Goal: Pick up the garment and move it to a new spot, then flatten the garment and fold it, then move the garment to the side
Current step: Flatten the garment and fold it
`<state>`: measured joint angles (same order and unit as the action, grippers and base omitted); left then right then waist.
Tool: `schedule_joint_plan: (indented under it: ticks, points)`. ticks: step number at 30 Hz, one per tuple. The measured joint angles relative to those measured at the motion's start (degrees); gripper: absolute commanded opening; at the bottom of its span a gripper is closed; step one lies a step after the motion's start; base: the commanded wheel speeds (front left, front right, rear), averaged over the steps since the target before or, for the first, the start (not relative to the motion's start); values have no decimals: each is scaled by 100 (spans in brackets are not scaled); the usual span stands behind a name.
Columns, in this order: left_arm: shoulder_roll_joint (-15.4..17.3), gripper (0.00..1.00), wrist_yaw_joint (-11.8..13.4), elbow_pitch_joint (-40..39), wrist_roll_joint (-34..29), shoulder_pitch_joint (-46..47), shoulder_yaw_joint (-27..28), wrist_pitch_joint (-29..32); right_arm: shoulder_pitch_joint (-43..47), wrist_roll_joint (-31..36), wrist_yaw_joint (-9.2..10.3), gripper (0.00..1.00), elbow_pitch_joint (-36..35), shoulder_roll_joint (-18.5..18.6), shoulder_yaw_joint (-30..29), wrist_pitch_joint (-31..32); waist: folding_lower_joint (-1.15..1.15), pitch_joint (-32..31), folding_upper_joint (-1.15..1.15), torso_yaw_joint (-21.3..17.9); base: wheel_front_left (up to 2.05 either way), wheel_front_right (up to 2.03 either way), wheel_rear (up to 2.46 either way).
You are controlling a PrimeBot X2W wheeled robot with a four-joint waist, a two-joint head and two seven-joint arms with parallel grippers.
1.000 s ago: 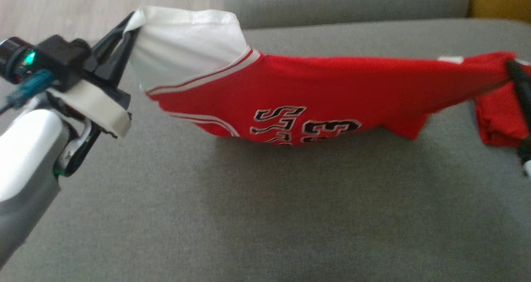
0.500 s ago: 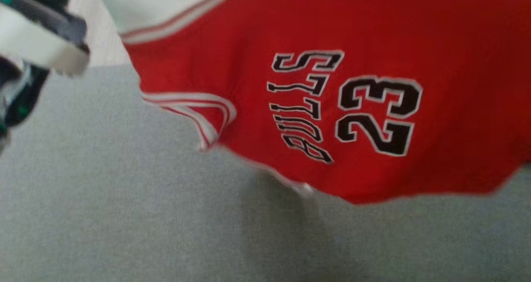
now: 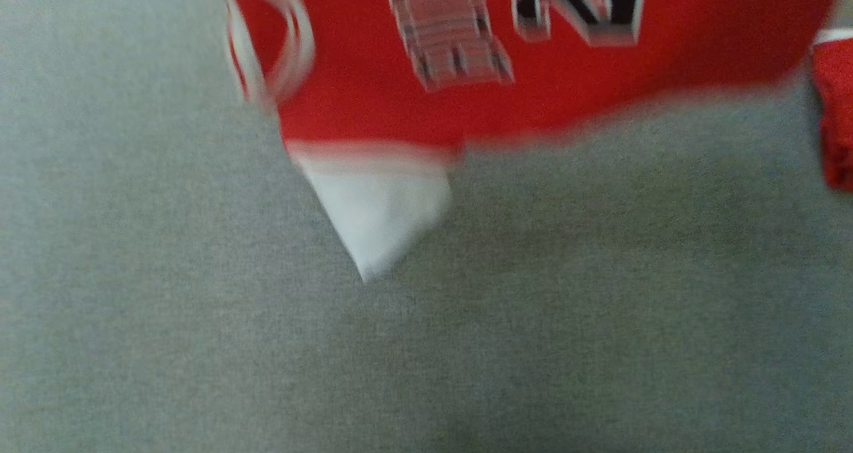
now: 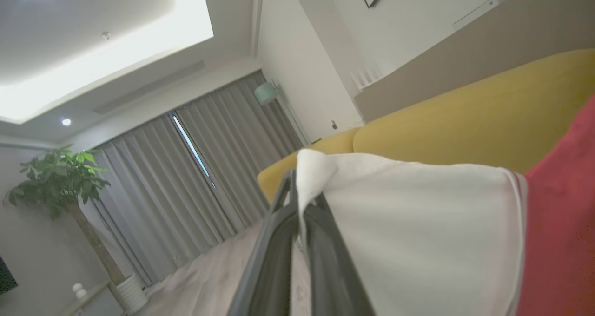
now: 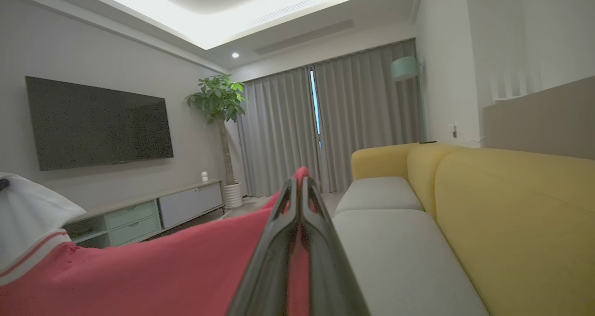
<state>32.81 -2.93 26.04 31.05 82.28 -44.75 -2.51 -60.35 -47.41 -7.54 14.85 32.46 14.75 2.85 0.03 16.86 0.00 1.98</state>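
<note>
Camera swung: garment [image 3: 373, 100] blurred, top cut off, white corner newly dangling; left gripper [image 4: 302, 190], right gripper [image 5: 300, 183] each clamp cloth between jaws.

red jersey [image 3: 373, 100] | black-and-white lettering [image 3: 453, 46] | blurred, cut off | only a 2 readable

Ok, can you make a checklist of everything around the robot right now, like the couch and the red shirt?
Surface: grey sofa cushion, plain fabric.
Job's things: red jersey, held up by both ends; head view blurred.
Clutter: another red cloth at the right edge.
Grippers: left gripper shut on the white sleeve; right gripper shut on a red edge.
Cables: nothing seen.
Surroundings: yellow sofa back, TV, plant, curtains.
</note>
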Motion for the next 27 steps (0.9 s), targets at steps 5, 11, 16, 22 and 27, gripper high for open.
schedule_joint_plan:
  ticks: [5, 11, 16, 22, 27]
  points:
    - [-404, 0, 123, 749, -404, 887, 52, -823, -800, 347, 0, 0, 790, -38, 203, -500, 0, 499, 0, 46, 0, 0, 0]
    - [-567, 0, -74, 1096, -360, 861, 88, -1127, -956, 350, 0, 0, 1394, 97, 603, -750, -4, 703, 0, 185, 0, 0, 0]
    - [-564, 0, -271, 742, -144, -127, -68, -1195, -830, 105, 0, 0, 1760, 191, 887, -871, -4, 762, 0, 309, 0, 0, 0]
    - [-494, 0, -291, -76, 74, -2152, -402, -1212, 840, -253, 0, 0, 1990, 229, 1031, -1091, -4, 555, 0, 412, 0, 0, 0]
    - [-300, 0, -151, -714, 124, -3554, -584, -1213, 2019, -532, 0, 0, 1933, 393, 1031, -1265, -4, 213, 0, 443, 0, 0, 0]
